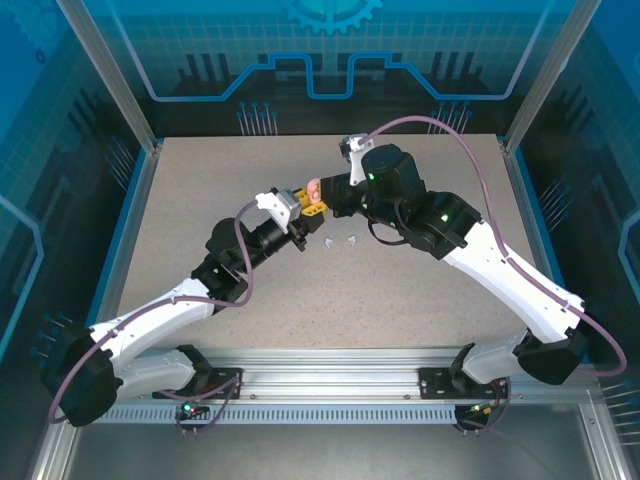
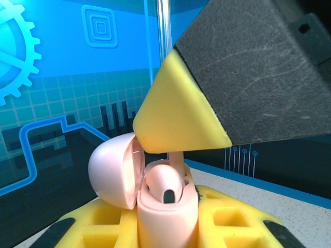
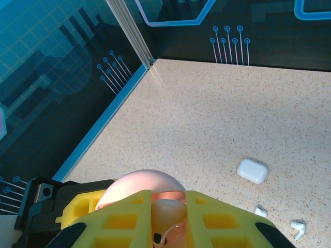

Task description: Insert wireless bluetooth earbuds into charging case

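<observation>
1. A speckled beige tabletop lies inside blue patterned enclosure walls. Both arms meet above its middle, slightly toward the far side.
2. Two glossy white stemmed earbuds lie loose on the tabletop just on the near side of the grippers. They are close together but not touching.
3. A small white rounded charging case rests shut on the table near those earbuds, apart from them.
4. The left gripper has its yellow fingers pressed against the body of a pale pink clamshell charging case and holds it upright above the table.
5. The case lid is swung open and stands to the left of the body in the left wrist view.
6. The right gripper sits directly over the case mouth. Its yellow fingertip and dark finger body block much of the opening.
7. The right gripper's fingers are pinched on a pinkish-tan stemmed earbud, whose thin stem reaches down into the case.
8. A second pinkish-tan earbud already sits in the case, smooth and rounded, with a small dark oval on its face.
</observation>
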